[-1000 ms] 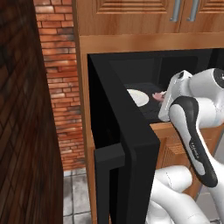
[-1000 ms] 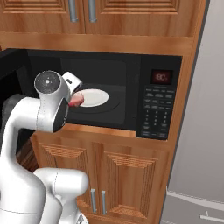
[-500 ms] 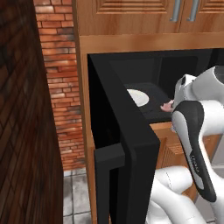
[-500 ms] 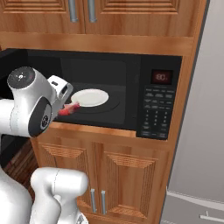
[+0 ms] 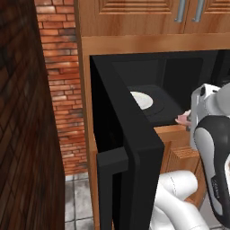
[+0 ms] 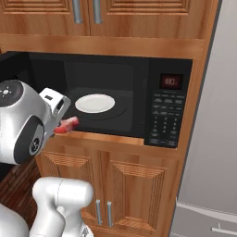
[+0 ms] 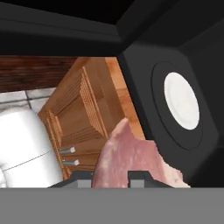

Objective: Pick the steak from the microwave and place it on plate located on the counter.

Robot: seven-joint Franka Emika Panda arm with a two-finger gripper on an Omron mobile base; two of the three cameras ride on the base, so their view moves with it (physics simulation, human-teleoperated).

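The steak [image 6: 68, 125] is a pinkish-red slab held in my gripper [image 6: 61, 127], which is shut on it. It hangs just outside the front of the microwave [image 6: 167, 107], level with the cavity floor. In the hand view the steak [image 7: 129, 156] rises between my gripper [image 7: 111, 176] tips and hides part of the cavity. From the left, the steak [image 5: 183, 118] pokes out beside the white hand, past the open door [image 5: 134, 148]. The task's plate and the counter are out of view.
A plain white round plate [image 6: 95, 103] lies on the turntable inside the dark cavity, also seen as the white plate [image 7: 181, 100] in the hand view. Wooden cabinet doors [image 6: 129, 190] stand below and above. A brick wall [image 5: 63, 90] lies left; a grey fridge [image 6: 208, 139] right.
My hand has drawn back out of the cavity with the steak, away from the white plate and slightly lower. The plate inside has stayed put.
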